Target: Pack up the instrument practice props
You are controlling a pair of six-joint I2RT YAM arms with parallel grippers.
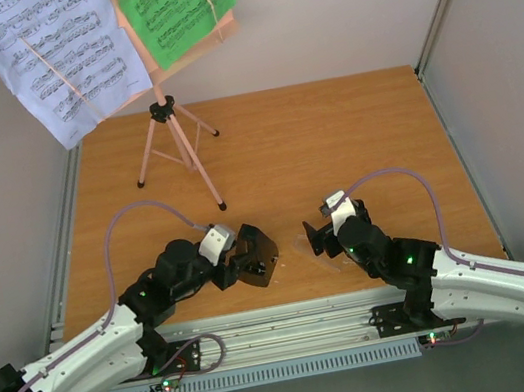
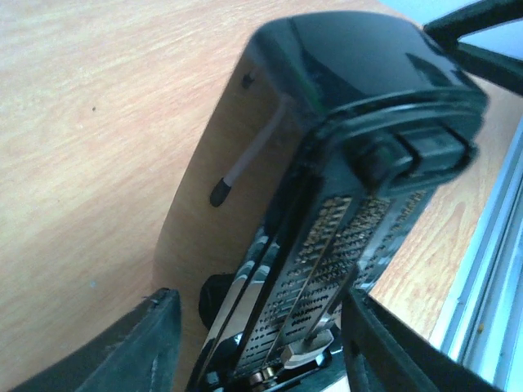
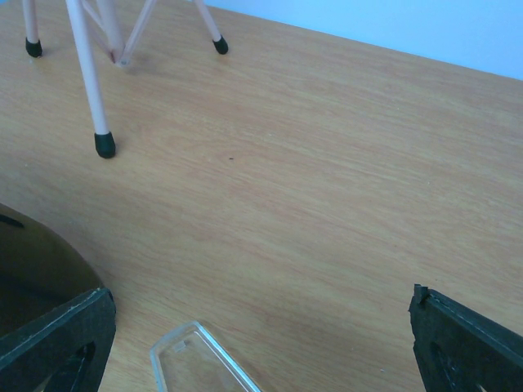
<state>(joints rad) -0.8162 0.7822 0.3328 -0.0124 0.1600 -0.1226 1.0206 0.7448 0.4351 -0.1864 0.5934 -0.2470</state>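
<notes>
The pink music stand stands at the back left, with a white sheet and a green sheet of printed music on its desk. Its legs also show in the right wrist view. The black metronome stands upright near the front edge, its scale and pendulum uncovered. My left gripper is opening around its narrow end. The clear cover lies flat on the table. My right gripper hangs open just over it, holding nothing.
A metal rail runs along the table's near edge behind both grippers. Grey walls close the table in at left, right and back. The stand's feet rest on the wood not far from the metronome.
</notes>
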